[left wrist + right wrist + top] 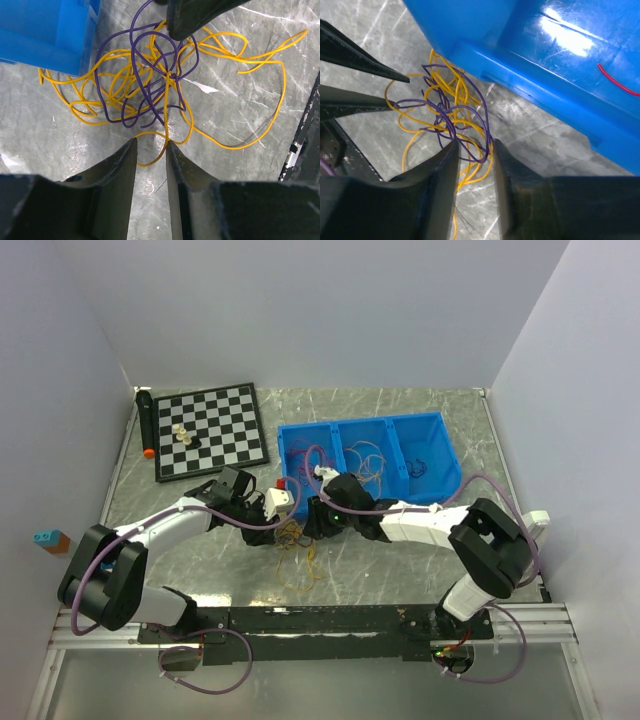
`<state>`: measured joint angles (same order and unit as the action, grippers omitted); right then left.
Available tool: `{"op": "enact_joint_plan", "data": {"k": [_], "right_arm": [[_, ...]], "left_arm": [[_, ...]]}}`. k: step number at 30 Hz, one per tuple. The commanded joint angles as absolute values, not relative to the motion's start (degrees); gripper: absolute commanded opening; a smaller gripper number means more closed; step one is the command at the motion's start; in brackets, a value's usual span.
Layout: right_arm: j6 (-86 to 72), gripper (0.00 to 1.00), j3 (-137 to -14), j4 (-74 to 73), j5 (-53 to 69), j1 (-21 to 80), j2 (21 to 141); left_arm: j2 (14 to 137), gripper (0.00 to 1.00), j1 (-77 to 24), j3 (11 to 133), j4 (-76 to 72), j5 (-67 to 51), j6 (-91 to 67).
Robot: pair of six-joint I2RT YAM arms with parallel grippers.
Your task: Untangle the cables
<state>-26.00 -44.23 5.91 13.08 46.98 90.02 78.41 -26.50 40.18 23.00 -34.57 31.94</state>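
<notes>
A tangle of yellow-orange cable (220,55) and purple cable (150,75) lies on the grey table just in front of the blue bin (45,30). It also shows in the top view (298,545) and in the right wrist view (445,107). My left gripper (151,142) is open with a narrow gap, and a yellow loop lies between its tips. My right gripper (474,143) is open on the opposite side, with purple and yellow loops between its tips. The two grippers face each other across the tangle (290,512) (320,520). A red cable (617,80) lies in the bin.
The blue three-compartment bin (440,425) holds more thin cables. A chessboard (225,415) with a few pieces (182,435) lies at the back left, beside a black marker (145,420). A small blue-and-brown block (48,538) sits at the left edge.
</notes>
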Motion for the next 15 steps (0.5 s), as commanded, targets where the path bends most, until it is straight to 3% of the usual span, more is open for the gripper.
{"op": "enact_joint_plan", "data": {"k": [1,4,7,9,10,15], "right_arm": [[-28.04,0.32,-43.24,11.60,16.17,46.32,90.44],[-27.78,0.14,-42.37,11.52,15.21,46.32,87.46],[-26.90,0.00,-41.84,9.32,13.54,46.23,83.16],[-26.46,0.00,-41.57,7.31,12.75,46.23,80.43],[-26.28,0.00,-41.40,6.34,12.40,46.23,79.03],[-26.28,0.00,-39.38,3.17,10.29,46.23,72.43]], "left_arm": [[78.13,0.35,-26.72,39.99,22.15,-34.80,33.13],[77.52,0.31,-26.72,40.17,22.76,-34.37,33.40],[76.99,0.16,-26.72,39.90,23.20,-33.49,33.84],[76.82,0.03,-26.72,39.73,23.47,-32.79,34.01],[76.73,0.01,-26.63,39.64,23.47,-32.26,33.84],[74.71,0.01,-25.58,39.20,24.00,-32.25,33.14]]}}
